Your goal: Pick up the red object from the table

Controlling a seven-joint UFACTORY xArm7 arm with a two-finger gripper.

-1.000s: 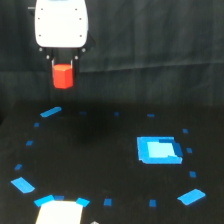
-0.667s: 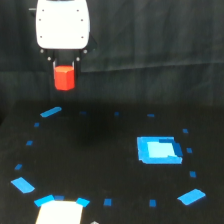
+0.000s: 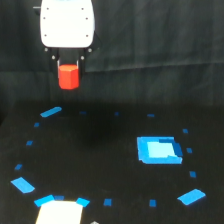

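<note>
Gripper: the gripper [image 3: 68,70] hangs from a white housing [image 3: 66,24] at the top of the exterior view, on that view's left, well above the table.
Jaws: two short dark fingers [image 3: 56,64] point straight down and are clenched on the red object, one at each side of its upper part.
Red object: the red object [image 3: 68,77] sits between the jaws, upright, with most of its body showing below the fingertips; its lower end looks faceted, though the blur hides any finer shape.
Red object and table: the object is off the table, with dark backdrop showing all around its lower half and nothing touching it from beneath.
Table: the table [image 3: 105,150] is a flat black surface lying well below the jaws and spreading out toward the exterior view's right.
Backdrop: a black curtain [image 3: 165,55] with soft vertical folds stands behind the jaws.
Nearest mark: a slanted blue tape strip [image 3: 50,111] lies on the table below the jaws, slightly toward the exterior view's left.
Blue rectangle: a bright blue rectangle [image 3: 158,149] lies flat on the table, well apart from the jaws, lower and toward the exterior view's right.
Small marks: little blue tape pieces [image 3: 107,202] dot the table in a loose ring far beneath the jaws.
White patch: a pale patch [image 3: 60,212] edged in blue sits at the bottom edge, far below the jaws; what it is I cannot tell.
</note>
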